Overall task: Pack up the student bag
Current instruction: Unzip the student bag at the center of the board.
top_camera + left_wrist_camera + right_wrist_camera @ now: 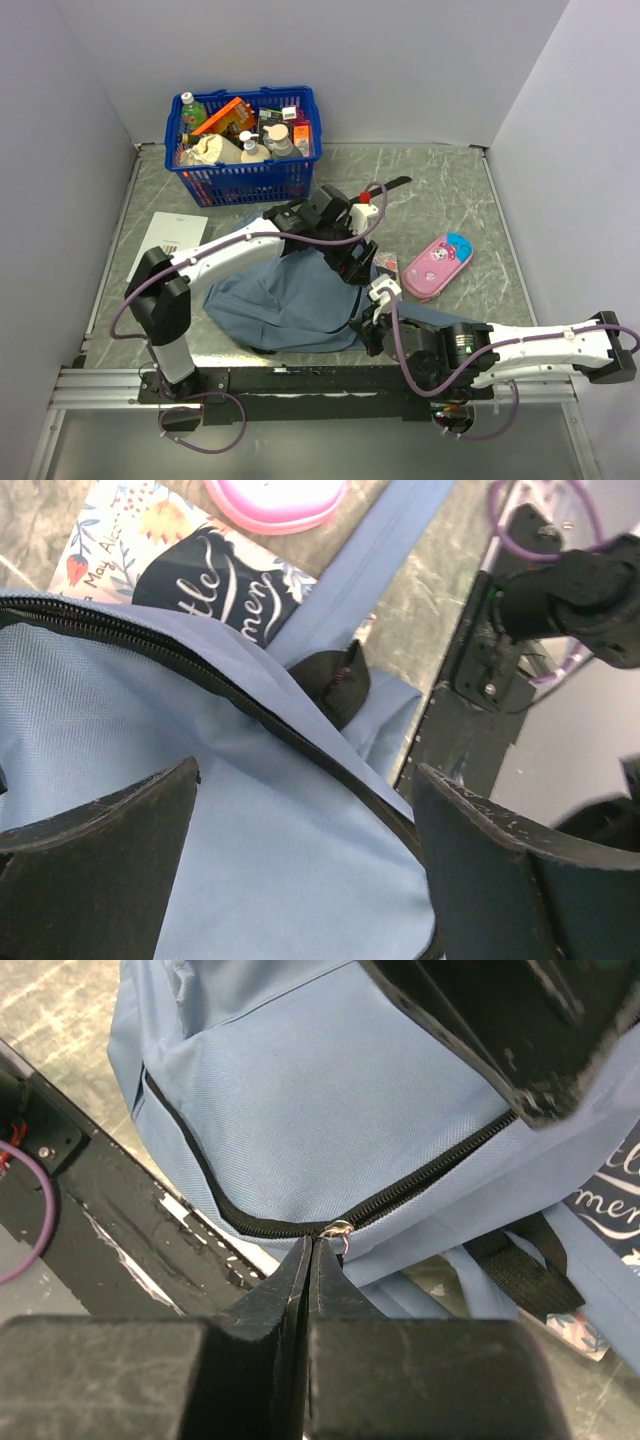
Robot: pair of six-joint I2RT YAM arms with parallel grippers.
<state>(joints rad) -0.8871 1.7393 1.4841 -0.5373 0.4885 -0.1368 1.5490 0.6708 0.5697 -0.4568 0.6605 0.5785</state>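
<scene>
1. The right tool (312,1248) is seen pressed together at the zipper ring (340,1229); whether the pull is pinched cannot be told.
2. The left tool (308,775) is held spread above the student bag (270,300).
3. The bag is laid on the near desk (440,200), long axis left-right; its right end is hidden by both arms.
4. On a half-covered book (225,580), only "ttle", "men" and "May A" can be read.

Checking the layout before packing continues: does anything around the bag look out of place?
A floral-covered book lies on the table partly under the student bag, a blue strap across its corner, beside the pink pencil case: pinned beneath, not packed.
</scene>
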